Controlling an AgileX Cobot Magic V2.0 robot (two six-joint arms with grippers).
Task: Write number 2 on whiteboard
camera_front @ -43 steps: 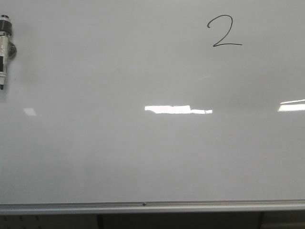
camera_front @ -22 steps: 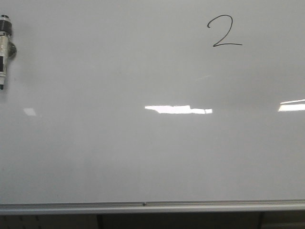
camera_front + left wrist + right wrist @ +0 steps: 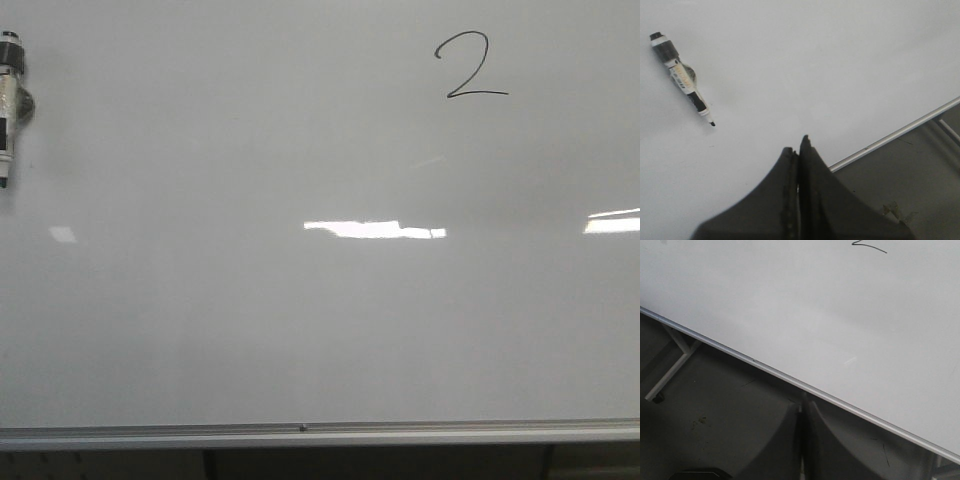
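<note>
The whiteboard [image 3: 300,320] fills the front view, with its silver rail [image 3: 300,435] along the bottom. A thin black number 2 [image 3: 470,66] is written at its upper right; only its base stroke [image 3: 870,246] shows in the right wrist view. A marker [image 3: 8,105] sticks to the board at the far left, tip down, and also shows in the left wrist view [image 3: 682,80]. My left gripper [image 3: 799,142] is shut and empty, away from the marker. My right gripper [image 3: 802,402] is shut and empty, below the rail [image 3: 790,380]. Neither gripper shows in the front view.
Bright light reflections [image 3: 372,229] lie across the board's middle and right edge [image 3: 612,222]. Below the rail is a dark floor with metal stand legs [image 3: 670,371], and a leg shows in the left wrist view [image 3: 947,131].
</note>
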